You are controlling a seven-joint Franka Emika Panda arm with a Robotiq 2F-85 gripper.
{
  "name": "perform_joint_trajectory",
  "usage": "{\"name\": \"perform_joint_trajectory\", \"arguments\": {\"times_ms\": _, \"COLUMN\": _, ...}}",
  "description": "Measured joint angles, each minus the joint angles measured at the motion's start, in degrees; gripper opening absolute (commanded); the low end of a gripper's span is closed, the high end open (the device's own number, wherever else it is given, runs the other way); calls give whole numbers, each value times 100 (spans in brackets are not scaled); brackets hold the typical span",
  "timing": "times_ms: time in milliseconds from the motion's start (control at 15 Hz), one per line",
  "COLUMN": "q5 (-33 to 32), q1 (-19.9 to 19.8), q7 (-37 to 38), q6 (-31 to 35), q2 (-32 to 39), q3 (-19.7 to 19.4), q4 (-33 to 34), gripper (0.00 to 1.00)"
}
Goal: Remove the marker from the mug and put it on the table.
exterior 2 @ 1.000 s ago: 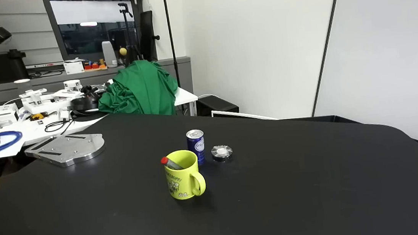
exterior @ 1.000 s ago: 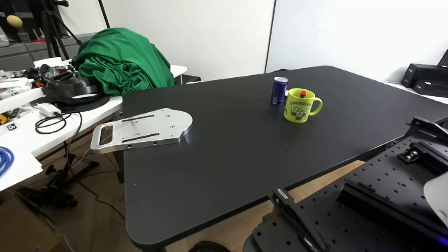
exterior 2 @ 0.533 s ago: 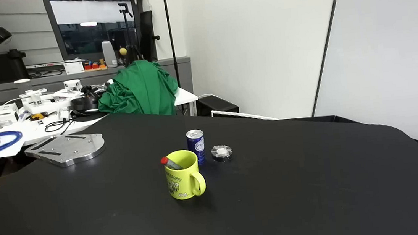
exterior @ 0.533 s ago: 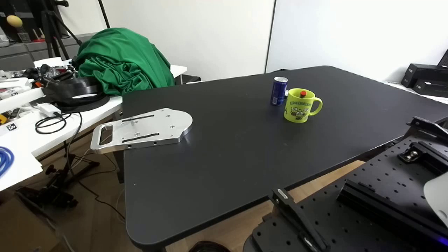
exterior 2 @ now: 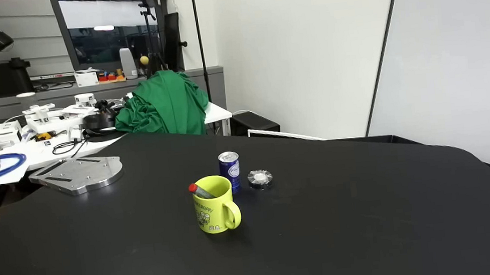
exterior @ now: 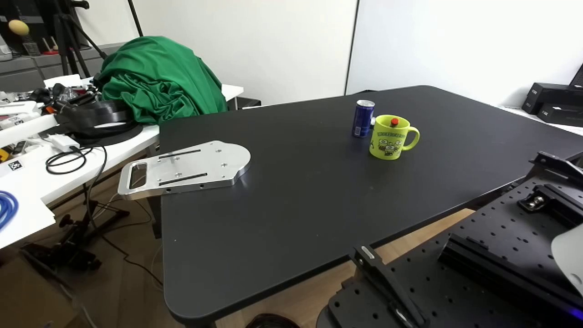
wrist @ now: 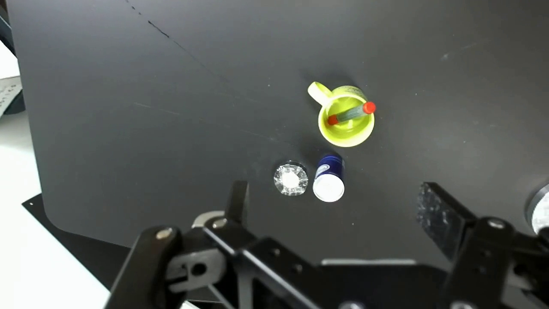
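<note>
One grasp short of lifting, seems at the approach step with fingers (wrist: 439, 219) spread wide and should next, in the wrist view, reach down toward twelve o'clock to pinch the marker (wrist: 351, 113) leaning toward two o'clock inside the mug (wrist: 343, 135).

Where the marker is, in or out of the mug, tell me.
In: the wrist view shows the marker slanting inside the yellow-green mug, one red end past the rim.

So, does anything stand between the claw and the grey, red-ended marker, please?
From above, nothing visible keeps the claw from the marker in the round yellow-green mug; the blue cylindrical can beside the mug might hinder a low approach.
</note>
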Motion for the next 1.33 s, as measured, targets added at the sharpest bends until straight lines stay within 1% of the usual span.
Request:
{"name": "perform_joint_trajectory", "arguments": {"times_ms": 133, "q5": 24, "q1": 87, "q7": 127, "q6": 219, "q2": 236, "q3": 134, "q4": -112, "gripper": 100}}
{"name": "perform_joint_trajectory", "arguments": {"times_ms": 333, "q5": 11, "q1": 147, "q7": 343, "q6": 362, "q2": 740, "q3": 324, "q4": -195, "gripper": 100}}
{"name": "perform_joint_trajectory", "arguments": {"times_ms": 667, "q5": 15, "q1": 134, "q7": 697, "q6": 434, "q2": 2041, "q3": 380, "q4": -64, "gripper": 100}}
{"name": "perform_joint_trajectory", "arguments": {"times_ms": 867, "q5": 27, "q1": 137, "q7": 946, "q6": 165, "q2": 3061, "q3": 377, "q4": 338, "gripper": 100}}
{"name": "perform_joint_trajectory", "arguments": {"times_ms": 1067, "q5": 76, "q1": 167, "q7": 1302, "q6": -251, "q2": 4124, "q3": 369, "q4": 985, "gripper": 100}}
{"name": "perform_joint_trajectory", "arguments": {"times_ms": 1333, "q5": 512, "q1": 235, "q7": 1694, "q6": -930, "q2": 5343, "q3": 291, "q4": 1944, "gripper": 100}}
